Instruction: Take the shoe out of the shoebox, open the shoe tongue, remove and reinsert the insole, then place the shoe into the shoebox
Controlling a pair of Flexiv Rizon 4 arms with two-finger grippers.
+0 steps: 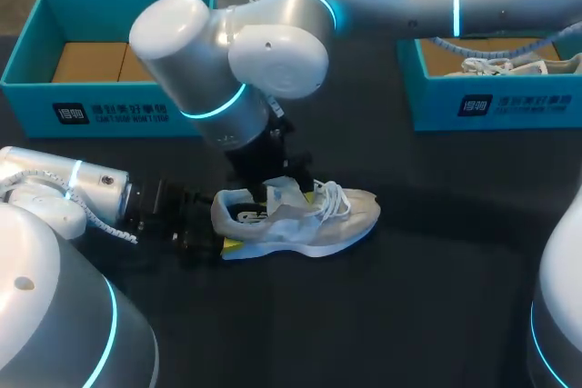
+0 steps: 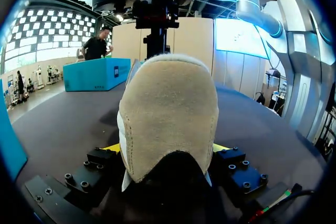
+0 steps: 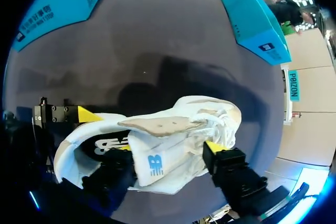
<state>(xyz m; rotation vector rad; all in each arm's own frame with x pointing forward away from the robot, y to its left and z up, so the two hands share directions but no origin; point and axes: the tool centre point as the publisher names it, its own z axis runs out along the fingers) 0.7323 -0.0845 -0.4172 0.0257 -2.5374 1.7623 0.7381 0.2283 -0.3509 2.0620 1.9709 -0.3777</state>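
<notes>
A beige and white shoe (image 1: 305,217) lies on the dark table, toe to the right. My left gripper (image 1: 218,235) comes in low from the left. In the left wrist view the suede heel (image 2: 168,119) fills the gap between its yellow tips, which press on both sides, so my left gripper (image 2: 167,150) is shut on the shoe. My right arm reaches past the middle, and its gripper (image 1: 277,190) hangs over the shoe's opening. In the right wrist view the raised tongue (image 3: 157,163) stands between the spread fingers of my right gripper (image 3: 163,156), which is open.
A teal shoebox (image 1: 109,114) with brown cardboard inside stands at the back left. A second teal shoebox (image 1: 491,102) at the back right holds another pale shoe (image 1: 509,65). Bare dark table lies in front of the shoe.
</notes>
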